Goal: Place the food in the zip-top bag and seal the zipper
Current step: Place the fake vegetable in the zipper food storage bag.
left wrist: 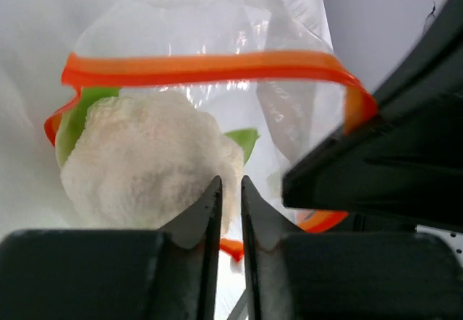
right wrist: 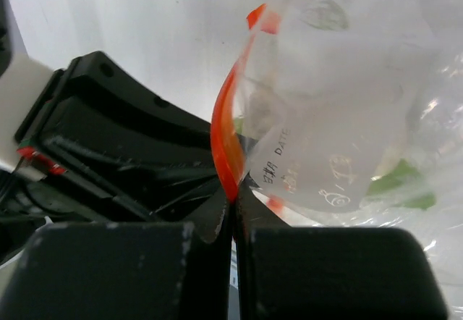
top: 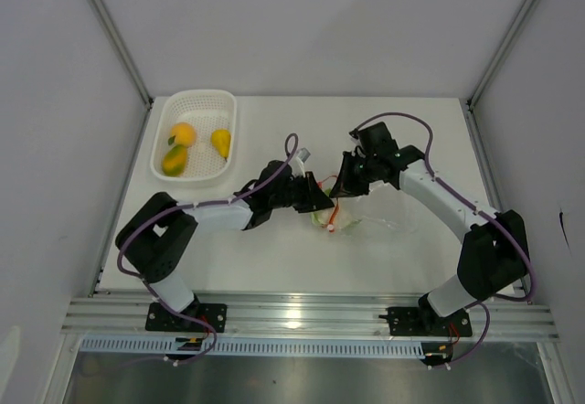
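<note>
Left wrist cam. My left gripper (left wrist: 230, 190): jaws parted by a thin slit, with a bit of orange strip showing through it lower down. Just past the tips is the white cauliflower piece (left wrist: 145, 164), green at its left and right. The zipper (left wrist: 202, 66) of the zip-top bag (left wrist: 289, 110) loops round it, mouth gaping. The cauliflower looks to be inside the mouth, but glare on the film leaves the depth unclear. The black right gripper (left wrist: 391, 168) crowds the zipper's right end.

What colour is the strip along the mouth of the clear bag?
Orange-red. The zipper strip shows best in the left wrist view.
</note>
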### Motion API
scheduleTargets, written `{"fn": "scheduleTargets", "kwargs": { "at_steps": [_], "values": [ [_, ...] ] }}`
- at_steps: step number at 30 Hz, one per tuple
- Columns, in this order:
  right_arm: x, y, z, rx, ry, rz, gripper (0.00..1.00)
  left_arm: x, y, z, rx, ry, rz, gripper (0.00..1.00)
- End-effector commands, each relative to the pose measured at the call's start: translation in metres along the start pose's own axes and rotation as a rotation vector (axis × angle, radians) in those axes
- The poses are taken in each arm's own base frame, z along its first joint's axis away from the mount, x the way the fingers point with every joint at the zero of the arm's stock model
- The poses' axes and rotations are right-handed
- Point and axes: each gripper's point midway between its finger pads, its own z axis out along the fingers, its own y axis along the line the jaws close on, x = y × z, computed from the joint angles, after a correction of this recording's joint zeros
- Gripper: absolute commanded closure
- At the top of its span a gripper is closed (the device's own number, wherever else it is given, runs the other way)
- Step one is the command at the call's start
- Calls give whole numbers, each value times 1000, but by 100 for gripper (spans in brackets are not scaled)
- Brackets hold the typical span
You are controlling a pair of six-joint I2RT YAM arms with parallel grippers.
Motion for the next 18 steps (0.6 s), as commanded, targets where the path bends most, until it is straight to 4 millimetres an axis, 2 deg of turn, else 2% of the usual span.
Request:
{"fn": "scheduleTargets", "kwargs": {
  "at_steps": [1,5,8,12,13,16,18],
  "values": [
    [-10,15,-10,-65,-42,-13,100,-30,-32,-18,34,-88,126,78],
    [-8,13,-10,-67,-40,-10,100,-45,-42,-30,3,-124,200,49],
    [-10,12,-12,-67,-45,-11,100,-54,-48,-39,-11,-150,233,36],
    [-7,9,-10,-57,-37,-15,100,-63,-53,-48,-32,-175,262,27],
    [-7,9,-10,-56,-36,-17,100,-64,-54,-51,-33,-186,268,12],
    [-5,5,-8,-49,-31,-14,100,-71,-57,-62,-51,-215,291,9],
    [-5,5,-8,-48,-32,-16,100,-80,-50,-71,-117,-259,283,11]
  ]
}}
